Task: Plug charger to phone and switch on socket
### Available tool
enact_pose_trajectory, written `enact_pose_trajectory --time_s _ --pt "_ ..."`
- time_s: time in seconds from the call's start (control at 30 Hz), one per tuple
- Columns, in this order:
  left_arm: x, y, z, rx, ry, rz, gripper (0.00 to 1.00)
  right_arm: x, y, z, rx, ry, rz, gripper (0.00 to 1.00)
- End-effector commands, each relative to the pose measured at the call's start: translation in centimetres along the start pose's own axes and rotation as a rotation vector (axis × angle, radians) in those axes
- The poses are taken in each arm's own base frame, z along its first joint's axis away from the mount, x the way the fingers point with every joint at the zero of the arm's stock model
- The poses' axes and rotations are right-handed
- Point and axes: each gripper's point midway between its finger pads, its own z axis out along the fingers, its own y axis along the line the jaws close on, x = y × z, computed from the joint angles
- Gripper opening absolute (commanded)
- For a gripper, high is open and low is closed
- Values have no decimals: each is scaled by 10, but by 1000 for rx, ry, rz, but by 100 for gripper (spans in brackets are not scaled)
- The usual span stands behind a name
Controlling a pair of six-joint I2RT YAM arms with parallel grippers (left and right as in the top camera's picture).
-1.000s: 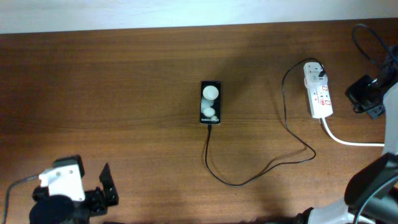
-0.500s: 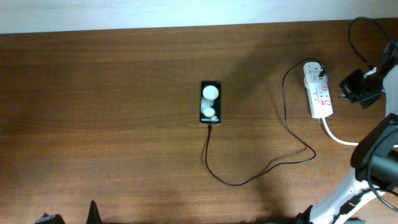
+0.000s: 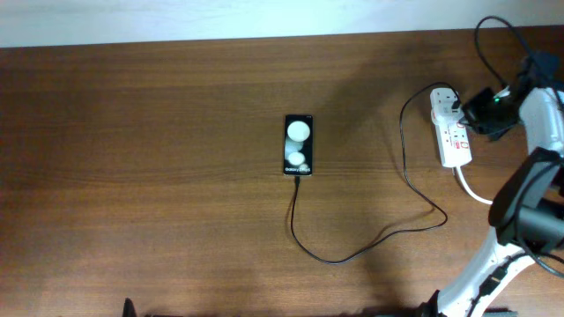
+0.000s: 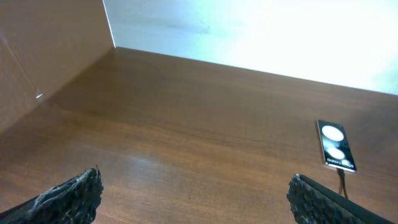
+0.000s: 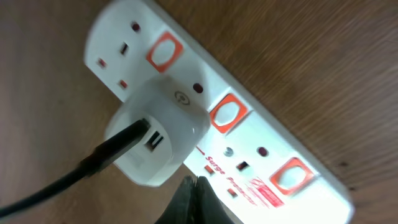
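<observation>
1. At the 2 o'clock part of the table [image 3: 176,176] in the overhead view lies the socket [image 3: 452,132]. Your right gripper [image 3: 482,111] is clenched on nothing, just beside the socket's 3 o'clock edge.
2. The phone [image 3: 299,145] lies mid-table. The charger [image 3: 335,261] meets its 6 o'clock end and looks seated.
3. The socket is probably light, rigid plastic that slides on wood. Press down on a switch with closed tips rather than gripping.
4. The charger is thin and limp, so take it only at the white plug [image 5: 158,134] or its tip.
5. Your left gripper [image 4: 194,183] is released and empty.
6. Count: one phone, one charger, one socket, one plug, three red switches [image 5: 225,114].
</observation>
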Motion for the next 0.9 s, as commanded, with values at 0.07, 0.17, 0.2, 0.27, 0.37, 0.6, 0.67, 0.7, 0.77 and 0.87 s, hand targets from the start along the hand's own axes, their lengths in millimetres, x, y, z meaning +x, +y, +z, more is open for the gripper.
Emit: enact_pose_trajectory --time_s 0.07,0.17,0.2,0.27,0.37,0.6,0.67,0.7,0.77,0.87 --pt "2 4 -4 -14 -24 -19 99 -8 -3 11 30 -24 30 4" --pt "2 4 -4 -14 -24 -20 99 -12 -1 11 20 -40 25 4" --pt "2 4 -4 -14 -24 -19 99 -14 0 11 18 -45 25 4" --pt "2 4 -4 -14 -24 -19 99 -16 -4 11 37 -59 55 4" --pt "2 4 -4 -14 -24 -19 99 -19 -8 13 58 -74 68 4" --pt "2 4 -4 -14 -24 -19 99 -22 -8 18 54 -82 66 4" --pt "2 4 -4 -14 -24 -19 99 -21 -11 24 60 -71 70 4" --pt "2 4 -4 -14 -24 -19 99 -20 -12 28 63 -64 82 4" --pt "2 4 -4 -14 -24 -19 99 -20 -13 31 64 -59 84 4" --pt "2 4 -4 -14 -24 -19 99 -22 -11 31 53 -67 85 4"
